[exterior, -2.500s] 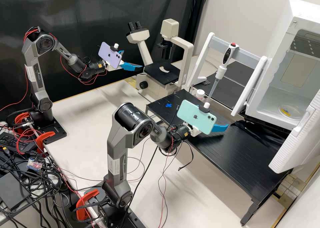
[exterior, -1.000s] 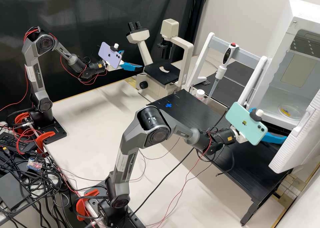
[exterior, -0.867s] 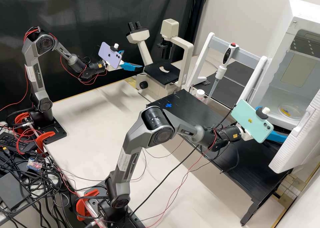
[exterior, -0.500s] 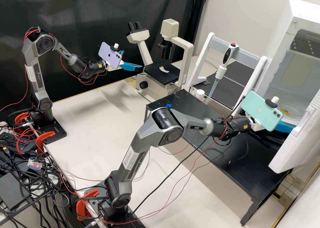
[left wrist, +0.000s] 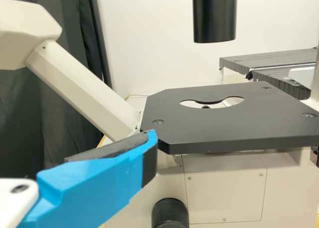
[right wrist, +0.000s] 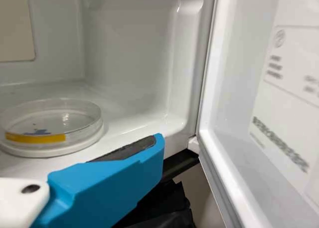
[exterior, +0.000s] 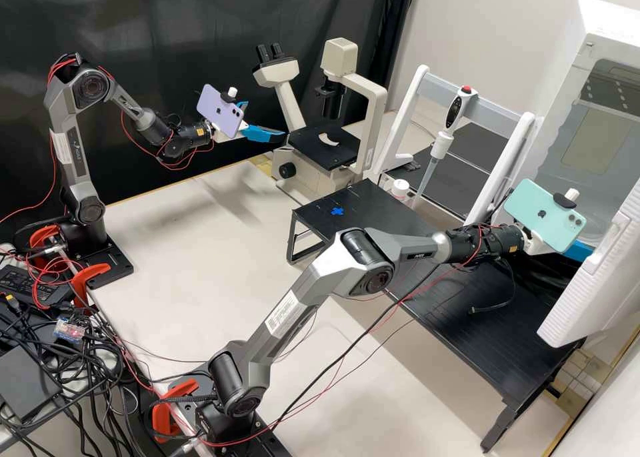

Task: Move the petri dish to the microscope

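My right gripper (exterior: 579, 251) is at the white chamber's mouth in the high view, partly behind the green phone. In the right wrist view, the clear petri dish (right wrist: 75, 119), with a yellow strip on its side, lies on a white round base on the chamber floor. One blue finger of the right gripper (right wrist: 124, 173) stands near it, not touching; the gripper is open. My left gripper (exterior: 265, 121) hangs open and empty beside the microscope (exterior: 373, 100). In the left wrist view, a finger of the left gripper (left wrist: 109, 173) is by the black stage (left wrist: 199, 130).
The chamber's open door (exterior: 597, 280) stands close beside the right gripper. A black low table (exterior: 467, 323) lies beneath the right arm. Behind it are a pipette (exterior: 443, 143) on a white-framed stand and a white-capped bottle (exterior: 400, 189). Loose cables trail from the right arm.
The right arm has stretched out from above the black table to the chamber's opening, rising a little over the last second. The left arm has stayed still.
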{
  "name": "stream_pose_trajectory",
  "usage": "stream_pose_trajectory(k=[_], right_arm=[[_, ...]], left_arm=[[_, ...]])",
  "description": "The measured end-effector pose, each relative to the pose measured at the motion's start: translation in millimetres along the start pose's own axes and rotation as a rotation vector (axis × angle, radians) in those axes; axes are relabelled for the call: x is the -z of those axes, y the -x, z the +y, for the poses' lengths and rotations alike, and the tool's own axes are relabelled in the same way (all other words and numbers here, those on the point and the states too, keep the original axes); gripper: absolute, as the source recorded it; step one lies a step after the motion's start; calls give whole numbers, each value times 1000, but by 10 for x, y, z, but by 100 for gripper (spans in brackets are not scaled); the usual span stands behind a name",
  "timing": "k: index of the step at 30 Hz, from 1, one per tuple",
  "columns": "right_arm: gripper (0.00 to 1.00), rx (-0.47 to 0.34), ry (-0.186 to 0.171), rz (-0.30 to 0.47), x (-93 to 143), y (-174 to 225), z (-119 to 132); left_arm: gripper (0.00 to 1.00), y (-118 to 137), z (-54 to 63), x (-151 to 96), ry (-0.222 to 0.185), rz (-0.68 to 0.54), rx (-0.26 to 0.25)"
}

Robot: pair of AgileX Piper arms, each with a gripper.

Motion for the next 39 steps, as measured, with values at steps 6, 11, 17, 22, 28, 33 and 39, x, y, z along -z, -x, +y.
stream_pose_trajectory(k=[6, 11, 17, 22, 28, 33, 39], right_arm=[[100, -13, 9, 10, 3, -83, -9], [100, -20, 9, 39, 37, -135, -4], [100, 5, 2, 49, 21, -228, -69], [100, 16, -1, 49, -20, -316, -139], [100, -8, -2, 46, -58, -411, -172], [100, -15, 10, 44, -73, -449, -185], [100, -9, 23, 42, -76, -469, -196]], left_arm=[[100, 0, 0, 0, 0, 0, 0], [100, 0, 0, 0, 0, 0, 0], [100, 0, 0, 0, 0, 0, 0], [100, 0, 0, 0, 0, 0, 0], [100, 0, 0, 0, 0, 0, 0], [100, 0, 0, 0, 0, 0, 0], [100, 0, 0, 0, 0, 0, 0]])
